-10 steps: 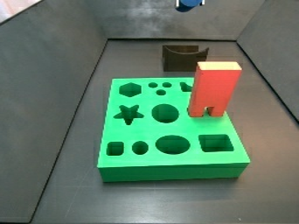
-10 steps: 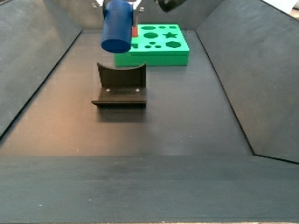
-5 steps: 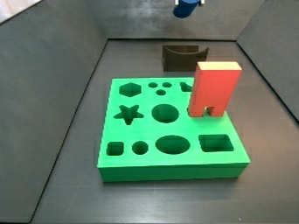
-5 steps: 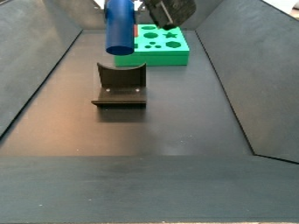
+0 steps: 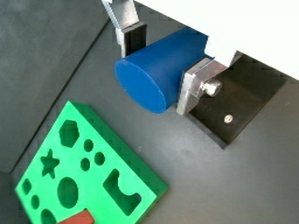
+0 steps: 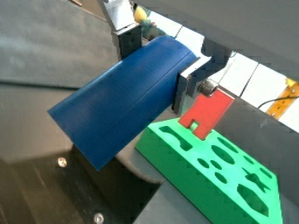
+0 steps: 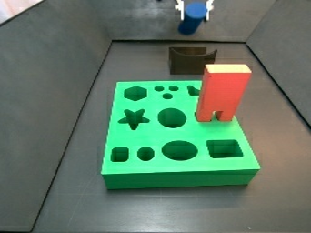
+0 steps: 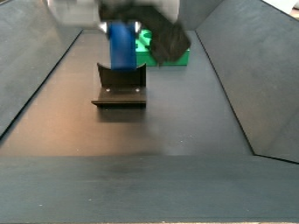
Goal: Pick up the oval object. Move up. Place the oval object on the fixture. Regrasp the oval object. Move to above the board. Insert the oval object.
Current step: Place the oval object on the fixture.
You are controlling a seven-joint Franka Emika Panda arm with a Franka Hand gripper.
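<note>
The oval object [image 5: 158, 74] is a smooth dark-blue peg, and my gripper [image 5: 162, 63] is shut on it, a silver finger [image 5: 193, 83] pressed against each side. In a side view the oval object [image 8: 121, 45] hangs tilted with its lower end still clear above the dark fixture [image 8: 121, 87]. The gripper [image 8: 131, 19] above it is blurred. From the opposite side the oval object [image 7: 195, 12] shows over the fixture [image 7: 187, 59], behind the green board [image 7: 176, 136]. The board [image 6: 222, 171] shows in both wrist views.
A tall red block [image 7: 223, 91] stands in a cut-out at the board's right side, also seen as the red block [image 6: 208, 114] past the fingers. Dark sloping walls [image 8: 35, 79] close in the floor on both sides.
The gripper has come down with the oval object, still clear above the fixture. Board and red block have not moved.
</note>
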